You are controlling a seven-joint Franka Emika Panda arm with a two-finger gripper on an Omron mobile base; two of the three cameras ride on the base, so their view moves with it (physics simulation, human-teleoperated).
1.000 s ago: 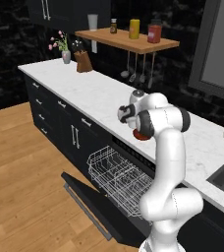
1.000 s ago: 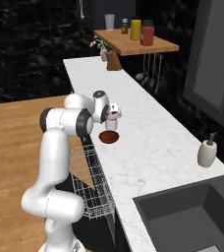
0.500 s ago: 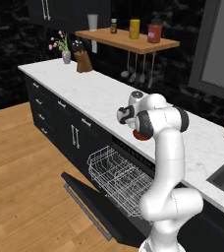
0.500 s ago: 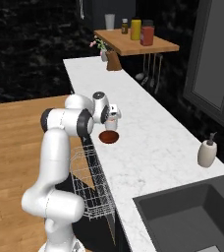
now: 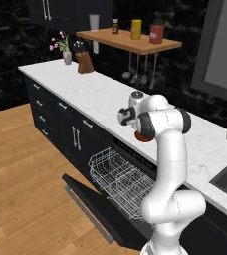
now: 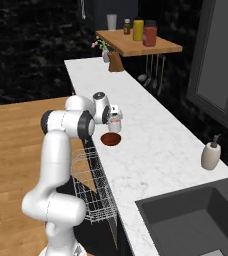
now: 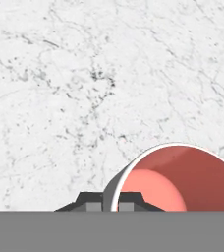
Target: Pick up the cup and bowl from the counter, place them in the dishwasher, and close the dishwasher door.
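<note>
In the hand view the cup (image 7: 182, 179), grey-white outside and red inside, stands on the white marble counter (image 7: 84, 74), and my gripper (image 7: 110, 203) is shut on its near wall, one fingertip outside and one inside. From the right base view the gripper (image 6: 115, 119) points down onto the cup (image 6: 115, 126). The reddish-brown bowl (image 6: 111, 139) lies right beside the cup, nearer the counter's front edge. Part of the bowl (image 5: 144, 137) peeks out behind my arm in the left base view. Below the counter the dishwasher door (image 5: 93, 206) hangs open with the white wire rack (image 5: 116, 178) pulled out.
A soap dispenser (image 6: 210, 155) and a dark sink (image 6: 196, 220) are further along the counter. A wooden shelf (image 5: 130, 42) with jars hangs over the far end, with hanging utensils (image 5: 138, 74), a knife block (image 5: 84, 63) and a flower vase (image 5: 66, 57). The open door juts over the wooden floor.
The jaws have gone from wide open to shut on the cup's wall. The arm and the cup have shifted slightly, and the bowl has stayed where it was.
</note>
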